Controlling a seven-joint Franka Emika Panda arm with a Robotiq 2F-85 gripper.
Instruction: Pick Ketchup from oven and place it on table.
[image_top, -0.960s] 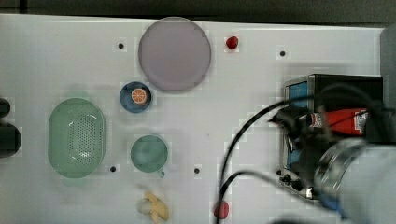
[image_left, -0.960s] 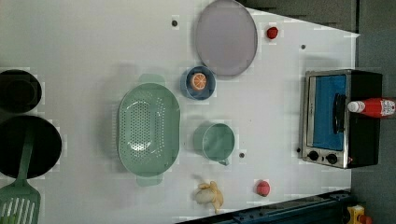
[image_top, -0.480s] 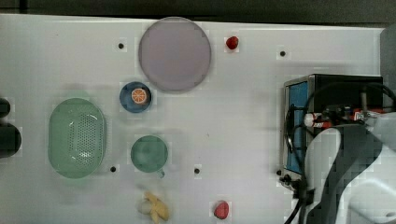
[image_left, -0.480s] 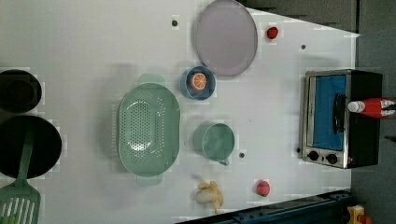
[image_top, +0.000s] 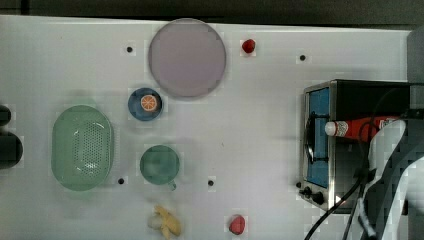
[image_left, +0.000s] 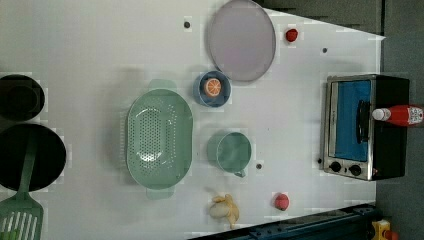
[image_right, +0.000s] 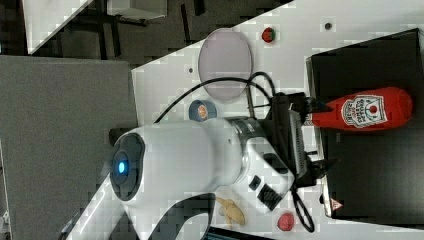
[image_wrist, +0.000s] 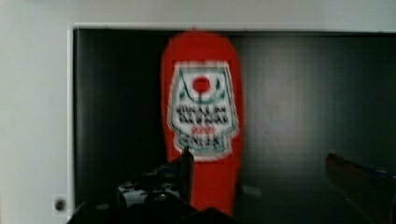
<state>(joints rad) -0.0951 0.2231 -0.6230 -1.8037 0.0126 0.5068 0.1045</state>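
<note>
While the top view shows the Ketchup (image_top: 367, 126) lying across the roof of the oven (image_top: 350, 100), cap over the door side, the arm (image_top: 395, 170) rises from the top view's lower right. From the left view, the bottle is untouched on the black top of the oven. Over in the right view, the gripper (image_right: 320, 135) hovers by the cap end, jaws spread. Through the wrist view, one finger (image_wrist: 184, 170) overlaps the bottle's lower body. Judged, the approach step; next, centre, descend, close.

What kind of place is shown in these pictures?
Probably a robot lab set up as a mock kitchen: a white table with small mounting holes, a toaster oven with Ketchup on top, and scattered toy-like food.
</note>
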